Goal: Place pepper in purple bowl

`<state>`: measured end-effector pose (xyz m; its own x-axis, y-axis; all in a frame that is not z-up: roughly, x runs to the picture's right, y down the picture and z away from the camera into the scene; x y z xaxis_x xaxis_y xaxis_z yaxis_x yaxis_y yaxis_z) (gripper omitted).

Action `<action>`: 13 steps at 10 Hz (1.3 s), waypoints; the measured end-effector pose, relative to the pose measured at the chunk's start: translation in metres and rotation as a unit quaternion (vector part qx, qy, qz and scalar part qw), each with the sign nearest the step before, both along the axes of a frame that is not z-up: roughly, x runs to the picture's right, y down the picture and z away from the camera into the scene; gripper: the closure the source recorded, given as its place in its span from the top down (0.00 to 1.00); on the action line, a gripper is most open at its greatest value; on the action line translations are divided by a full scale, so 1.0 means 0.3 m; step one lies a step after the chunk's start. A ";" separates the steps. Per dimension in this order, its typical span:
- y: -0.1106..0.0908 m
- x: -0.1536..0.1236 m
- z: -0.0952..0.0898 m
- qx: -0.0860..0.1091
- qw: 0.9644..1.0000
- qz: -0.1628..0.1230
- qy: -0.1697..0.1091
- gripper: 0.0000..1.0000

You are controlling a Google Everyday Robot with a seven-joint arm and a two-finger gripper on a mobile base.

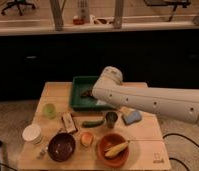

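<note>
The pepper (93, 122), slim and dark green, lies on the wooden table just in front of the green tray (76, 96). Near the table's front left sits the purple bowl (61, 146), dark and glossy inside, with nothing in it. My white arm (143, 100) reaches in from the right, and its rounded end hangs over the tray. My gripper is hidden behind that end, above the tray and behind the pepper. It stands open and holds nothing that I can see.
An orange bowl (104, 154) holding a yellow corn-like piece (116, 148) sits right of the purple bowl. A pale green cup (49, 110), white cup (32, 133), snack bar (69, 122), metal cup (111, 119), blue sponge (131, 117) and small orange item (86, 139) crowd the table. A dark object (86, 92) lies in the tray.
</note>
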<state>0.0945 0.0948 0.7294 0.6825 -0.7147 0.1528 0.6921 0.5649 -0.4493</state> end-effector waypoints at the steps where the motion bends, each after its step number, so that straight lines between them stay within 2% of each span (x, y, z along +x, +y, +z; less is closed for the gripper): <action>1: 0.009 -0.037 0.006 -0.003 1.000 0.002 -0.011 0.80; 5: 0.060 -0.148 -0.003 -0.016 0.998 0.019 -0.051 0.80; 9: 0.104 -0.205 -0.017 -0.042 0.995 0.034 -0.085 0.80; 13: 0.190 -0.300 0.022 -0.074 0.991 0.030 -0.111 0.80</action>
<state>0.0045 0.1516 0.7360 0.6605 -0.6324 0.4047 0.7507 0.5472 -0.3702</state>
